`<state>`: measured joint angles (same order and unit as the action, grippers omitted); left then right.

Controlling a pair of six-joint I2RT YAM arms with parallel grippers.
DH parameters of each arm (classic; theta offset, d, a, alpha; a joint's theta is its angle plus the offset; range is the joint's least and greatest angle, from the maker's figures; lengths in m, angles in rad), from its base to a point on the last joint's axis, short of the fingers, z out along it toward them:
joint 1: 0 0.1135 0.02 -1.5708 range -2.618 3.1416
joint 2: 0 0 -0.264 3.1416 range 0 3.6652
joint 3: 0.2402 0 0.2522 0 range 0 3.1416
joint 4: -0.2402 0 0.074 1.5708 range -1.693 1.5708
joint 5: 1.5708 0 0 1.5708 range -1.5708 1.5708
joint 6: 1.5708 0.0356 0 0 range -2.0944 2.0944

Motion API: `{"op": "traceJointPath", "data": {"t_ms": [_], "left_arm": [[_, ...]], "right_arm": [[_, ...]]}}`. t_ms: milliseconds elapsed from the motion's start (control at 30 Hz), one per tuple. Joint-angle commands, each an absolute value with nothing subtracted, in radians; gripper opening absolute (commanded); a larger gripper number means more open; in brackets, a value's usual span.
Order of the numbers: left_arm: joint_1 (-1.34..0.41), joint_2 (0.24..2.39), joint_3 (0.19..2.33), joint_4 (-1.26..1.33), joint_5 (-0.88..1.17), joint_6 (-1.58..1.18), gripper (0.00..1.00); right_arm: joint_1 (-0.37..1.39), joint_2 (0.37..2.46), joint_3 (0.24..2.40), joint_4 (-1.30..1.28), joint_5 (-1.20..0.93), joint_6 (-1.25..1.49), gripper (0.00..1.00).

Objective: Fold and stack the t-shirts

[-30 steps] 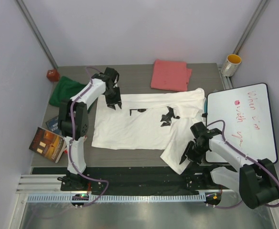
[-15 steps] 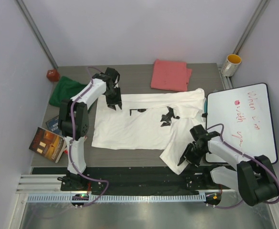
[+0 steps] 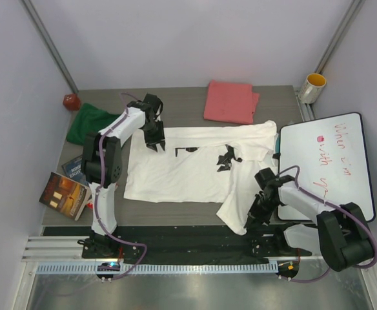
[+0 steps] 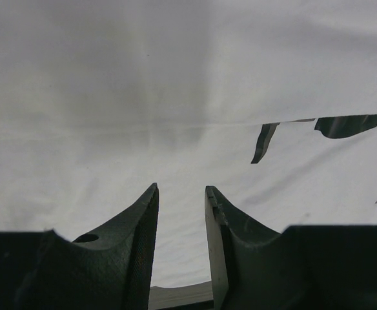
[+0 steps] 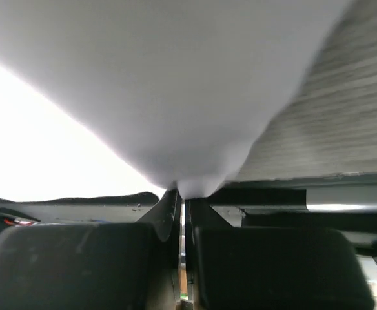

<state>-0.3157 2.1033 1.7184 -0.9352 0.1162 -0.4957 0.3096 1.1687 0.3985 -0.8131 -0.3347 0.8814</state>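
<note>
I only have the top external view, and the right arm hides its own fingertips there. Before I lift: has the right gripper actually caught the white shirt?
Observer: Yes. In the right wrist view, the right gripper is shut on a bunched edge of the white t-shirt.
Operator: And the left one?
Observer: The left wrist view shows the left gripper open over the shirt, with nothing between its jaws.

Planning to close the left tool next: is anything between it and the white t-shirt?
Nothing visible. The left tool is open just above the white t-shirt, with only bare white cloth showing between its fingers.
</note>
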Motion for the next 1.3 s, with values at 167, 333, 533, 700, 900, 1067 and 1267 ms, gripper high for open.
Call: {"op": "traceJointPath", "data": {"t_ms": [167,333,533,700,900,1067,1267], "left_arm": [[-0.313,2.114,1.770,-0.928,0.114,-0.494,0.36],[-0.311,2.121,1.779,-0.937,0.072,-0.491,0.36],[-0.284,2.068,1.712,-0.922,0.029,-0.486,0.40],[-0.239,1.967,1.605,-0.951,-0.028,-0.485,0.52],[-0.187,1.881,1.519,-0.999,-0.072,-0.494,0.56],[-0.169,1.838,1.438,-1.016,-0.077,-0.518,0.56],[-0.120,1.743,1.257,-0.974,-0.017,-0.535,0.57]], "right_arm": [[0.311,1.209,0.603,-0.873,-0.219,0.813,0.01],[0.311,1.218,0.664,-0.879,-0.229,0.811,0.01],[0.311,1.287,0.765,-0.891,-0.238,0.767,0.01],[0.311,1.383,0.847,-0.905,-0.236,0.716,0.01],[0.311,1.454,0.931,-0.914,-0.242,0.669,0.01],[0.310,1.499,0.991,-0.934,-0.239,0.640,0.01],[0.282,1.531,1.038,-0.948,-0.244,0.609,0.01]]}}
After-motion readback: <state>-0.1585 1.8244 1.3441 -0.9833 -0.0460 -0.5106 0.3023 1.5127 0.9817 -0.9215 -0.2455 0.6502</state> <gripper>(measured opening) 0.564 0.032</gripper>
